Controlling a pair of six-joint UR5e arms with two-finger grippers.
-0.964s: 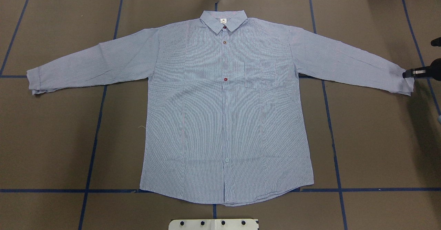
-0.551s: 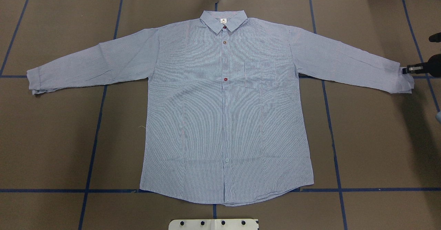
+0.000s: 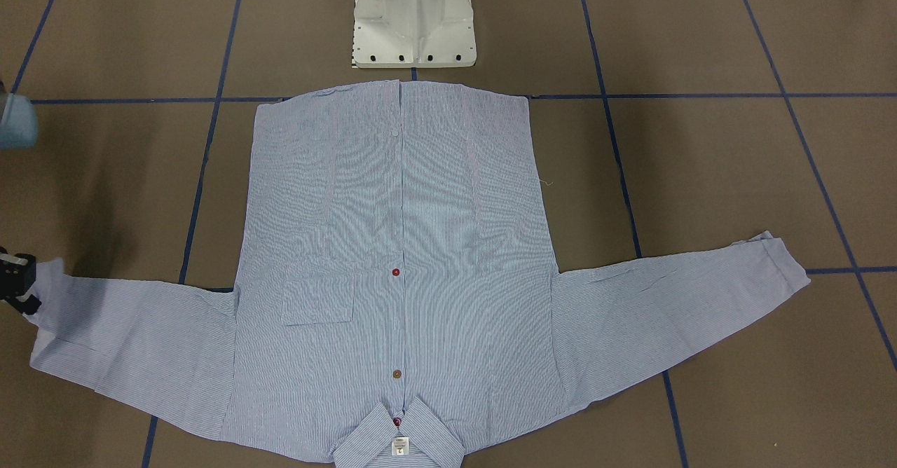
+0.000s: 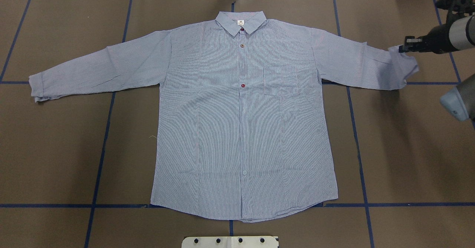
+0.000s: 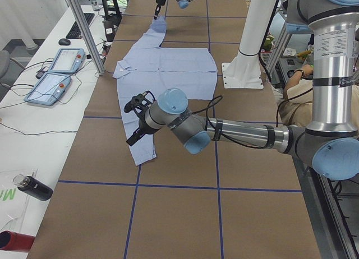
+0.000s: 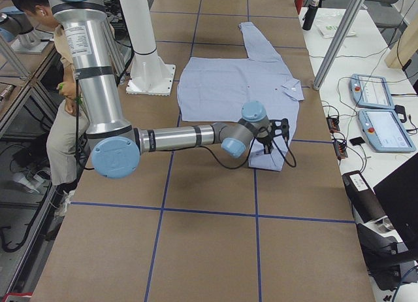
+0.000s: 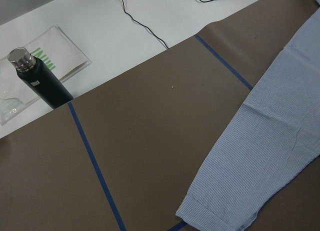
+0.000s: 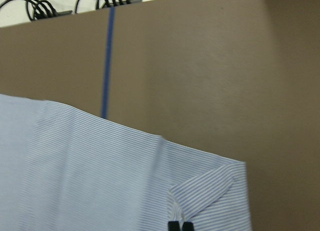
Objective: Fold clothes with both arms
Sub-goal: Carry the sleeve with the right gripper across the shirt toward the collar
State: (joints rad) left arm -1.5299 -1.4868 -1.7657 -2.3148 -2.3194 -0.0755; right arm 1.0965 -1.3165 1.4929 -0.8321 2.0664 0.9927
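A striped shirt [image 4: 241,129] lies flat, front up, on the brown desk [image 4: 408,147]. The right fingers [image 8: 173,226] clench one cuff [image 4: 408,64], held raised, probably to fold that sleeve inward. The left fingers [image 5: 134,138] hover over the other cuff [image 7: 215,216]; they are not holding it, but I cannot tell whether they are open or closed.

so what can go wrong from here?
1. The right gripper is shut on only a folded-over corner of the cuff. So small a bite may slip out mid-carry.
2. Most of that sleeve lies on the table. Pulling it across could bunch it, or tug the shirt off its flat, square layout.
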